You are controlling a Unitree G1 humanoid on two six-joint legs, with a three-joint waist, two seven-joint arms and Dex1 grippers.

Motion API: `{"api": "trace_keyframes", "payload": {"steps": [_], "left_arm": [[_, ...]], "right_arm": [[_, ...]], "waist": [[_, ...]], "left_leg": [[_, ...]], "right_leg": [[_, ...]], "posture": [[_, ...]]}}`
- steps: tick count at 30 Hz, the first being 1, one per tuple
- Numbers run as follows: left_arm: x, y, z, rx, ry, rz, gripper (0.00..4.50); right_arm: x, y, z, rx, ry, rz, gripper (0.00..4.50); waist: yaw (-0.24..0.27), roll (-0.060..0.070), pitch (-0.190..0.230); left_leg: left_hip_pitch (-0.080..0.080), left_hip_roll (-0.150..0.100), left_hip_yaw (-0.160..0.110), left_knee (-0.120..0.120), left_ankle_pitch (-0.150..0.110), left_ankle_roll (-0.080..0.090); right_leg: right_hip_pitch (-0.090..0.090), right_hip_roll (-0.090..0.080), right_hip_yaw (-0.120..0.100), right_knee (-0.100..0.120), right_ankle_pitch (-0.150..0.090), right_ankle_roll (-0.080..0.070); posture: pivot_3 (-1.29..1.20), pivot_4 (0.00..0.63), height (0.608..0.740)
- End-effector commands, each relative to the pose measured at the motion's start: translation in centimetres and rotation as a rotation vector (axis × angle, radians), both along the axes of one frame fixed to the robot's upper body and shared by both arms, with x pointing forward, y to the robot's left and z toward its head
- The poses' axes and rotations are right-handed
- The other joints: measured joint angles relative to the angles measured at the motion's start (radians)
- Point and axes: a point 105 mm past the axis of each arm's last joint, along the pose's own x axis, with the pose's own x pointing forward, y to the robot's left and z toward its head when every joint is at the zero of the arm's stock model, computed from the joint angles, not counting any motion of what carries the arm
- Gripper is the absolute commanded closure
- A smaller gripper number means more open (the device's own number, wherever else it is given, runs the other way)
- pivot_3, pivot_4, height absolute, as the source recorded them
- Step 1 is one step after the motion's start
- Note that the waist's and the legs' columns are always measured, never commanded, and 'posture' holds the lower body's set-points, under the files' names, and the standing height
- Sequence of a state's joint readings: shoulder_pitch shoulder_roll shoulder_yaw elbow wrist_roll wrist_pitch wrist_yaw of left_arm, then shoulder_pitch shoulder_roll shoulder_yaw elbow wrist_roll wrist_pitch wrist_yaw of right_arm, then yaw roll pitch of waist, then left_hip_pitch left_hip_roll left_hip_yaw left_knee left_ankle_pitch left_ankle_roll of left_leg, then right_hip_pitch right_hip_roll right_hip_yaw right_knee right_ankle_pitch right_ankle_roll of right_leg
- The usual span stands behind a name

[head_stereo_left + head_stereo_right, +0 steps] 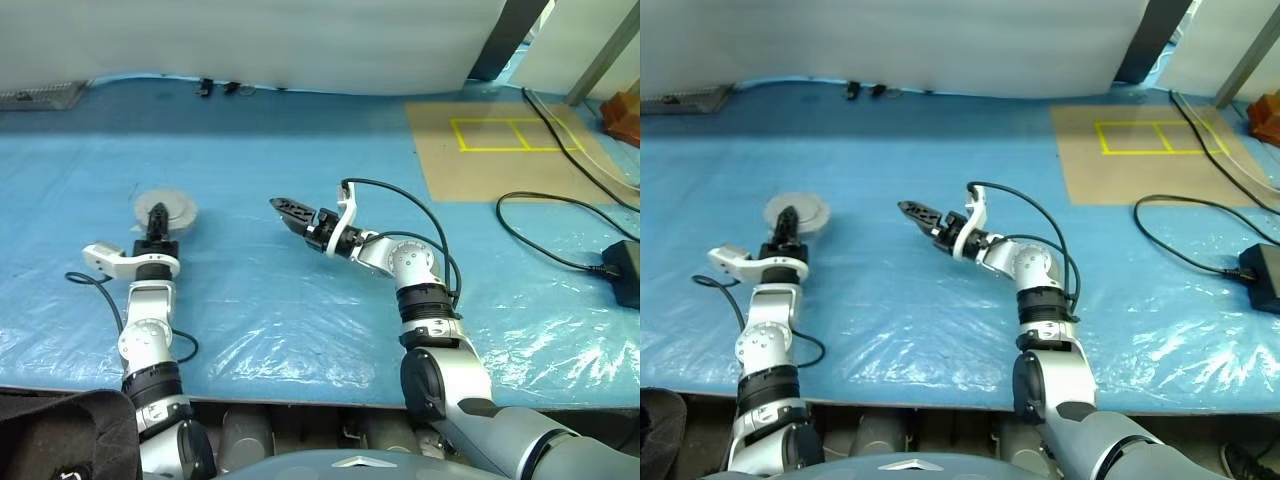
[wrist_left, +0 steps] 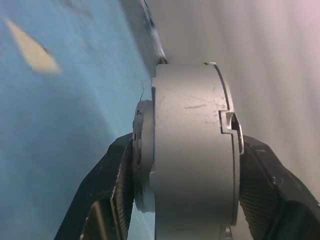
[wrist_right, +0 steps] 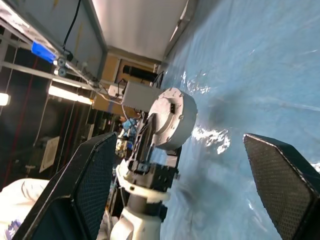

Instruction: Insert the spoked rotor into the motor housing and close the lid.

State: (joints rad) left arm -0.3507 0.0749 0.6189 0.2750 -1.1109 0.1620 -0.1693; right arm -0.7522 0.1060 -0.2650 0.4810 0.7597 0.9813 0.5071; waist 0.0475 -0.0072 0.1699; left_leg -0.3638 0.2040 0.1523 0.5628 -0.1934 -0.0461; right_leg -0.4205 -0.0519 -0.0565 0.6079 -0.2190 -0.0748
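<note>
The motor housing, a round silver puck, is held flat just above the blue sheet at the left. My left gripper is shut on it, with the black fingers pressed against its two flat faces. In the left wrist view the housing appears edge-on, and the lid is a thin disc lying flush against one face, with a small notch at the seam. My right gripper hovers open and empty at mid-table, pointing toward the housing. The spoked rotor is out of view.
A blue plastic sheet covers the table. At the back right lies a brown board marked with yellow tape. Black cables and a black box lie at the right. A pale wall runs along the far edge.
</note>
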Motion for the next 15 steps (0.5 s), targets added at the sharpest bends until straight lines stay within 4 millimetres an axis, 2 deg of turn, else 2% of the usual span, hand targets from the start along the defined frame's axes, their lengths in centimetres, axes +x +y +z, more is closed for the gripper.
{"api": "trace_keyframes", "payload": {"steps": [1,6,11,15], "left_arm": [[0.7,2.3,1.9,0.061,-0.071,0.088,1.93],[1.8,3.2,0.9,0.083,-0.039,0.112,1.93],[1.8,4.4,-0.7,0.119,0.031,0.173,1.93],[1.9,4.5,-1.0,0.145,0.053,0.186,1.93]], "right_arm": [[-0.1,0.5,2.3,0.037,-0.088,0.021,0.29],[-0.3,0.5,2.5,0.048,-0.100,0.033,0.29],[-0.5,0.5,2.5,0.043,-0.109,0.033,0.29],[-0.6,0.5,2.4,0.037,-0.117,0.036,0.29]], "waist": [[0.003,-0.002,0.000],[0.020,-0.004,0.001],[0.025,-0.004,0.001],[0.023,-0.004,0.001]], "left_leg": [[-0.001,0.000,0.000,0.000,0.000,0.000],[-0.002,0.000,-0.002,0.002,0.000,0.000],[-0.001,0.001,-0.002,0.003,0.000,0.000],[0.000,0.002,-0.002,0.005,0.000,0.000]], "right_leg": [[0.000,0.000,0.000,0.000,0.000,0.000],[0.000,-0.001,-0.001,0.000,0.000,0.001],[0.000,-0.001,-0.002,0.003,0.001,0.000],[0.000,-0.001,-0.002,0.006,0.001,0.000]], "posture": [[0.00,0.150,0.740],[0.00,0.150,0.740],[0.00,0.150,0.740],[0.00,0.150,0.740]]}}
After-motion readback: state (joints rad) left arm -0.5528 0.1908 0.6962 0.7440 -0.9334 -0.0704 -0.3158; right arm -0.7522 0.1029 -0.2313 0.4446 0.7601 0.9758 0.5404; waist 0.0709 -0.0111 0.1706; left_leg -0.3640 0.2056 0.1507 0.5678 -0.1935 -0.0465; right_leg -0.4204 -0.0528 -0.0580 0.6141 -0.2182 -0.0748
